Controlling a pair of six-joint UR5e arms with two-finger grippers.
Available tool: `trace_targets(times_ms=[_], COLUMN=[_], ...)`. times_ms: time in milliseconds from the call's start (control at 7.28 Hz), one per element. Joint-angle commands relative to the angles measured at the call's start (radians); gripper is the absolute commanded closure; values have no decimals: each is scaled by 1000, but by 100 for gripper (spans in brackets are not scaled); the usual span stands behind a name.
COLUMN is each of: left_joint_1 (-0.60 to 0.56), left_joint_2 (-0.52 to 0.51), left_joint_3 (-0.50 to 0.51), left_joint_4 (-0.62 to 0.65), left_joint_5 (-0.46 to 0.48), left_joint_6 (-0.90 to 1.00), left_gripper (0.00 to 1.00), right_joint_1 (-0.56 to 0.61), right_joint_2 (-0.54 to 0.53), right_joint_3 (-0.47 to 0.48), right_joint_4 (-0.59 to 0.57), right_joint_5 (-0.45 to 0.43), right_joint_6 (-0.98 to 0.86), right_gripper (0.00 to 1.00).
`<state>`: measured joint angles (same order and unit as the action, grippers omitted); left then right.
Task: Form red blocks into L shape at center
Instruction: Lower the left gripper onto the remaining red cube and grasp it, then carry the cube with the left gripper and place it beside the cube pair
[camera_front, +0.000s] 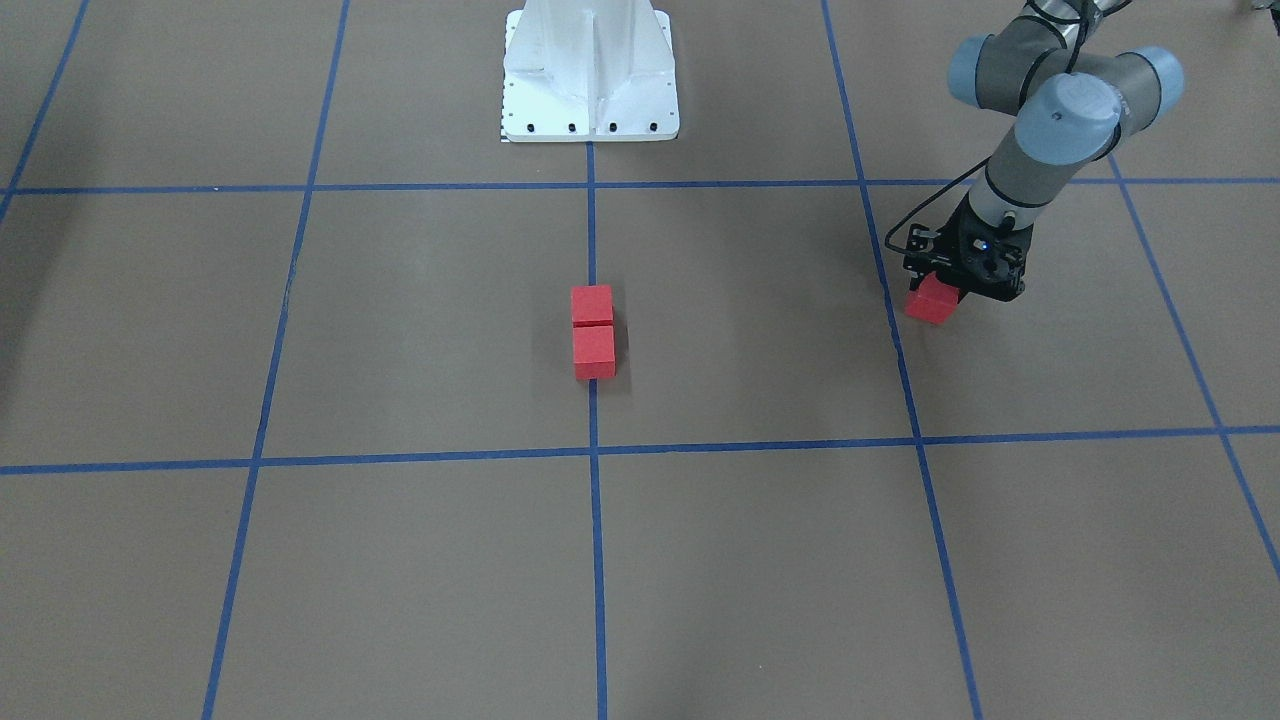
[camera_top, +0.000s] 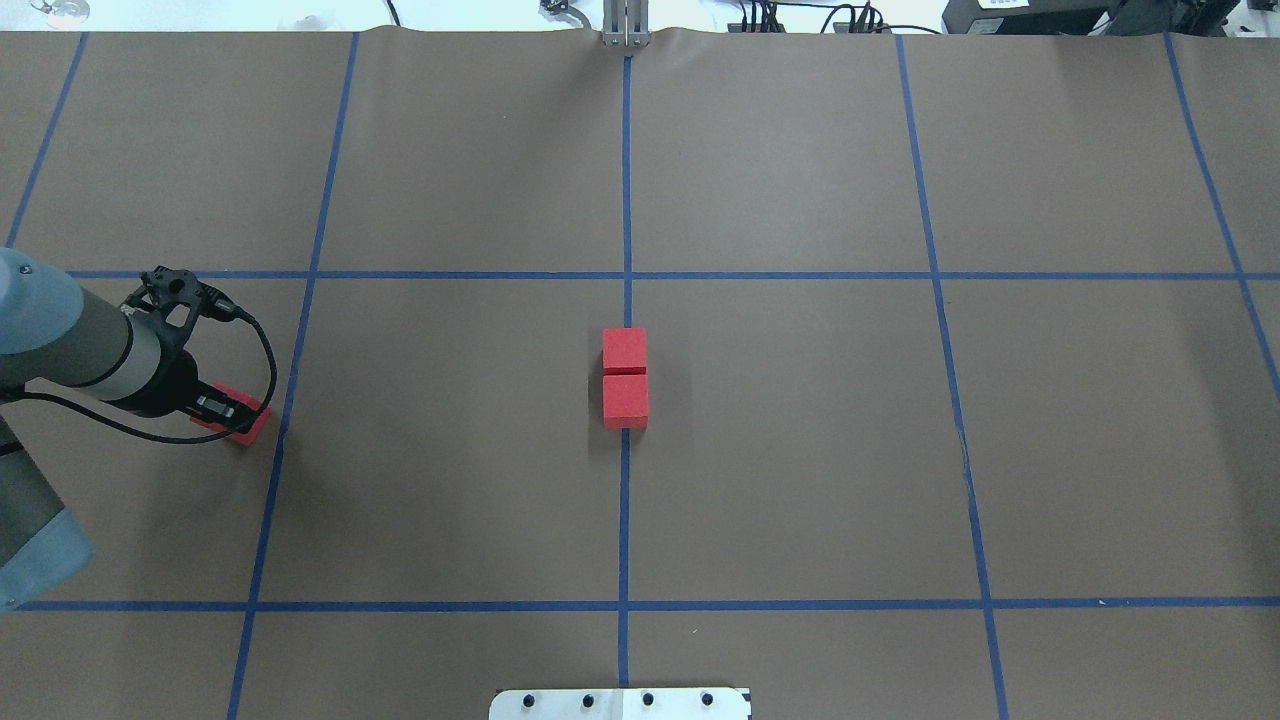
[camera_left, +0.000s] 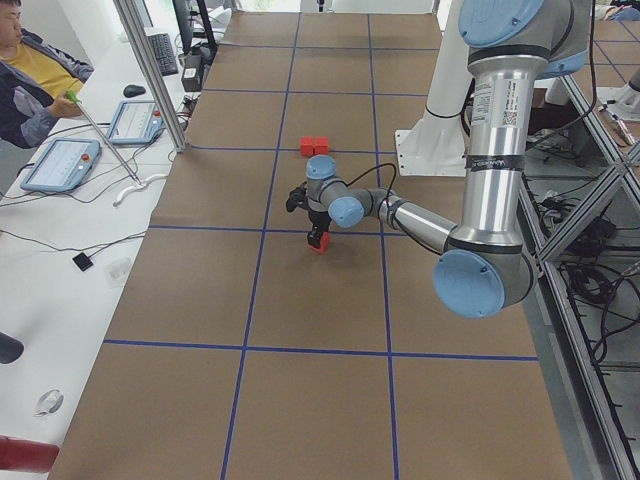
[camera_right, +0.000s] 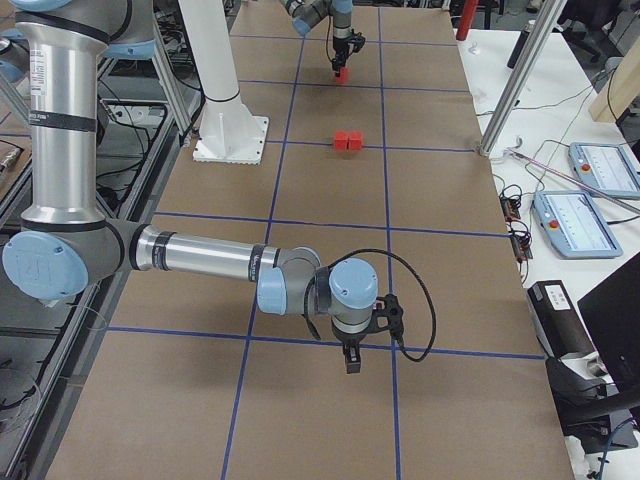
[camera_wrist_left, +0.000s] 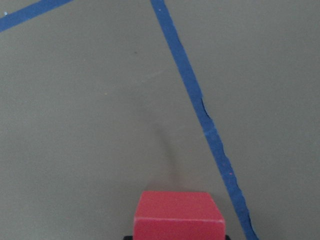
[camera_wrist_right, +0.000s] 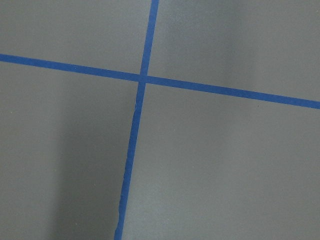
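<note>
Two red blocks (camera_front: 591, 305) (camera_front: 594, 353) stand touching in a line on the vertical blue tape at the center (camera_top: 626, 470); they also show in the overhead view (camera_top: 624, 350) (camera_top: 625, 400). My left gripper (camera_front: 935, 290) is closing on the third red block (camera_front: 930, 303), far off to my left beside a blue tape line. The overhead view shows that block (camera_top: 245, 418) under the gripper (camera_top: 232, 412), and the left wrist view shows it (camera_wrist_left: 178, 215) at the bottom edge. My right gripper (camera_right: 352, 368) shows only in the exterior right view; I cannot tell whether it is open or shut.
The white robot base (camera_front: 590, 75) stands at my edge of the table. The brown surface carries a grid of blue tape lines (camera_top: 640, 275). Operators' tablets (camera_right: 585, 220) lie on a side table beyond the grid.
</note>
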<state>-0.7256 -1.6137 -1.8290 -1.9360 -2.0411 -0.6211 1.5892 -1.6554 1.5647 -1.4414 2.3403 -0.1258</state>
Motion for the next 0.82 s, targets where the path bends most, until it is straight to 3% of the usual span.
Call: trace_targets(times_ms=[0,687], left_joint_1=[-12,-52], left_joint_2=[-20,-334], left_joint_3=[-33,-36], left_joint_4=[9,5], left_joint_5=[-69,-10], left_joint_6=[12,69], left_gripper=[100,100], right_joint_1=[0,0], right_joint_2=[0,3], right_joint_3=[0,-8], right_joint_4=[-1,-1], right_joint_5=[-1,-1], right_joint_6=[2,3], right_gripper=[0,0])
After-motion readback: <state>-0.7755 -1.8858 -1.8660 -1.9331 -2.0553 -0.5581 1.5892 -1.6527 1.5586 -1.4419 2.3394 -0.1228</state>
